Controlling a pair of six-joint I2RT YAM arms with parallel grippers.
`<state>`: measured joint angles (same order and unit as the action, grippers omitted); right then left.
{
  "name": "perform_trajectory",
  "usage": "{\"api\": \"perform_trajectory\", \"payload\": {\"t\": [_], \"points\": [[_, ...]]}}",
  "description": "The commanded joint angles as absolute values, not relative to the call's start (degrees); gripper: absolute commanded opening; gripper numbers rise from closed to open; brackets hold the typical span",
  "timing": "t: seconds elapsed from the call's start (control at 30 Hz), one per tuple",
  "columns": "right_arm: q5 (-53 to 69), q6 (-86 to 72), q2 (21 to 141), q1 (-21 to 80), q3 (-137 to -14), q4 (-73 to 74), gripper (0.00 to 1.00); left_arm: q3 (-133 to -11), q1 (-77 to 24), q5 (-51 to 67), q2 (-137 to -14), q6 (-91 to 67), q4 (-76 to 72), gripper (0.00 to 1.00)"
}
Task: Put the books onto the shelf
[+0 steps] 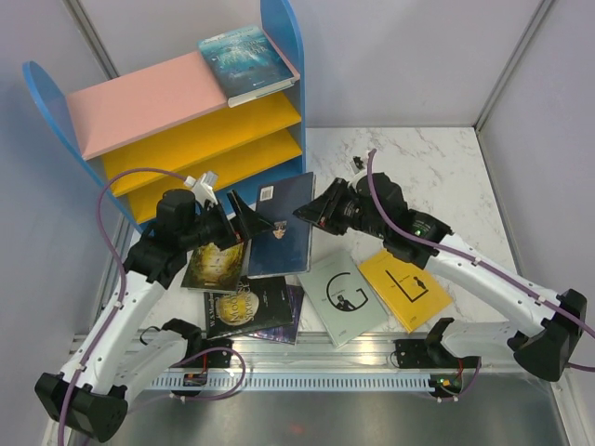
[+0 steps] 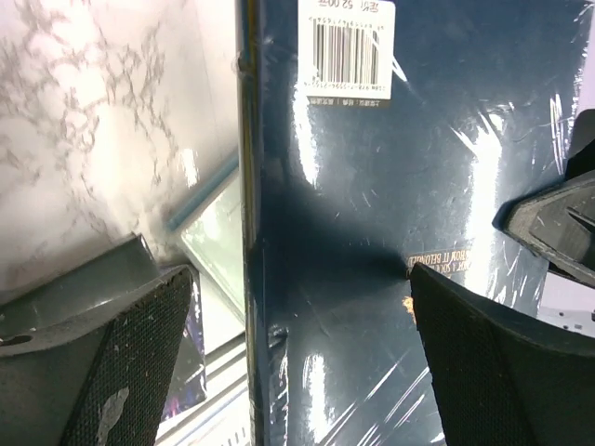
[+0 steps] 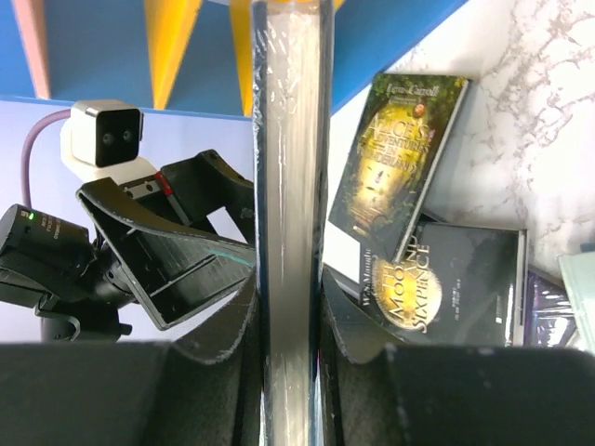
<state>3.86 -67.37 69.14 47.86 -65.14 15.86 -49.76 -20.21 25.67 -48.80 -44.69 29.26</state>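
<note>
Pinched between the pads of my right hand [image 3: 290, 316] is the navy book [image 3: 290, 186], seen edge-on from that wrist. The jaws are nearly closed, one pad flat on each cover. From above, this book is held in front of the shelf [image 1: 279, 37], between my two hands, with my right hand gripping its right edge. I cannot tell whether its lower edge touches the books beneath. My left hand [image 1: 244, 218] is spread as wide as it goes at the book's opposite, spine-side edge and has hold of nothing. One finger sits off to the side of the spine and the other in front of the cover. I take this to be the lifting step for the navy book, perhaps with a handover or a steadying grip about to happen. Next I would need to close my left hand on the spine or clear it away, then raise the book level with a board and slide it in without catching the blue side panel. Only the teal-blue book [image 1: 246, 60] is on the shelf, at the right end of the pink top board [image 1: 139, 102]. I see nothing on the two yellow boards [image 1: 204, 139]. Waiting on the desk [image 1: 437, 177] are the green-gold book [image 1: 216, 265], the black book [image 1: 246, 307], the purple book [image 1: 296, 311] under it, the pale grey book [image 1: 342, 295] and the yellow book [image 1: 406, 286].
</note>
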Motion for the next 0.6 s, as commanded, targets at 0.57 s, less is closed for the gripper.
{"api": "perform_trajectory", "payload": {"t": [0.57], "points": [[18.5, -83.8, 68.4, 41.1, -61.7, -24.6, 0.00, -46.2, -17.4, 45.5, -48.2, -71.7, -10.6, 0.67]]}}
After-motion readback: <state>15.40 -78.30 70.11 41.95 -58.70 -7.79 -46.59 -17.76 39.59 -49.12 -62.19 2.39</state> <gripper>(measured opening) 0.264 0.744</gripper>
